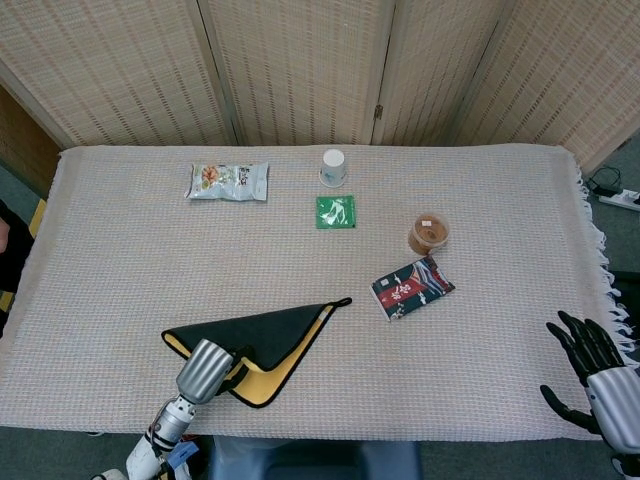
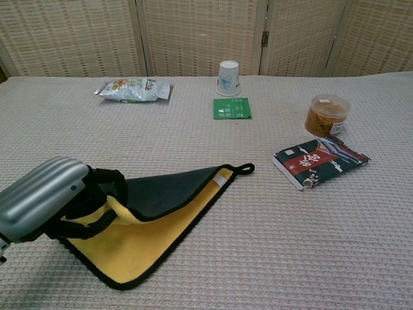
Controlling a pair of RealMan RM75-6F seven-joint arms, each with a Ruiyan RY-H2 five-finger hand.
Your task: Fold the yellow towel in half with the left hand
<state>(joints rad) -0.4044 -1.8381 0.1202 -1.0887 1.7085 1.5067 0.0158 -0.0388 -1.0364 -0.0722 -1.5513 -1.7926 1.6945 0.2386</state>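
- Worktop (image 1: 500, 190): covered by a pale woven cloth that fills most of both views, with woven screens standing behind it.
- Yellow towel (image 2: 139, 248): black-edged, lying at the lower left of both frames near the front edge of the worktop. Its far portion is turned over toward the front, so the dark underside (image 1: 255, 328) faces up as a triangle, with a band of yellow showing below it. A small hanging loop sticks out at the right-hand tip.
- Left hand (image 2: 48, 203): at the lower left of both frames, silver back uppermost, its dark fingers (image 2: 106, 187) curled around the lifted edge of the yellow towel and gripping it.
- Right hand (image 1: 590, 365): at the lower right corner of the head view, by the fringed edge of the cloth, fingers spread over the cloth and holding nothing; not seen in the chest view.
- Snack bag (image 1: 227, 181): lying flat, upper left of the frame.
- Paper cup (image 1: 333, 166): white, upside down, upper centre.
- Green packet (image 1: 336, 212): flat, just below the paper cup.
- Round tub (image 1: 428, 234): clear, with brown contents, right of centre.
- Dark printed packet (image 1: 412, 286): red and black, lying at a tilt just below the round tub, to the right of the towel's loop and apart from it.
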